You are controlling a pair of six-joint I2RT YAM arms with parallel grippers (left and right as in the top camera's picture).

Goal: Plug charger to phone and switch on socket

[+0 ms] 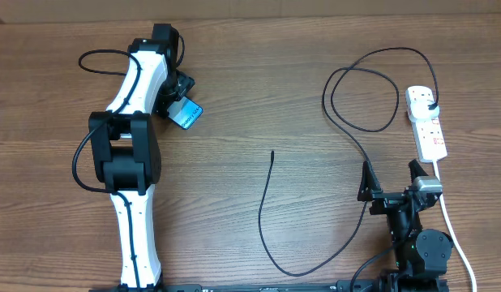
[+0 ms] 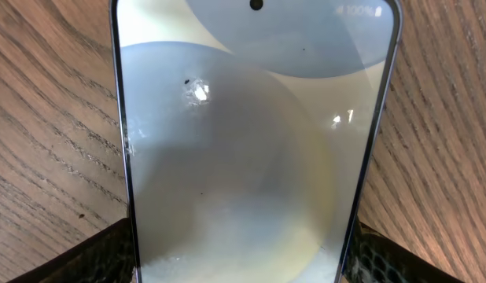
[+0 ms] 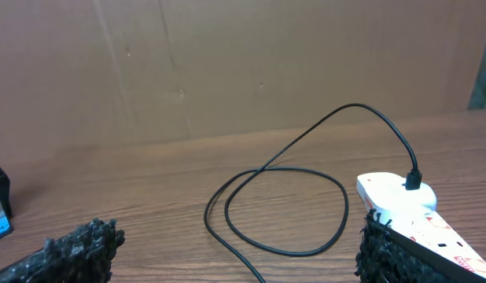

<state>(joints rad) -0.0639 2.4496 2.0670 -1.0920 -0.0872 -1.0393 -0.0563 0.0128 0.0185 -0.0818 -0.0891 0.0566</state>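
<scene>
I'm holding L gripper (image 2: 239, 255) astride the phone (image 2: 243, 141), can't tell if pinching yet, R gripper (image 3: 227, 251) gaping idle, charger (image 1: 263, 211) plug (image 1: 430, 100) sitting in power strip (image 1: 431, 138), connector tip (image 1: 271, 152) lying well apart from phone, so plugging + switching remaining.

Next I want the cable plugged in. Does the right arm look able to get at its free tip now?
Probably yes: the tip lies alone on bare table left of the open right hand, with only the cable's own slack between them.
</scene>
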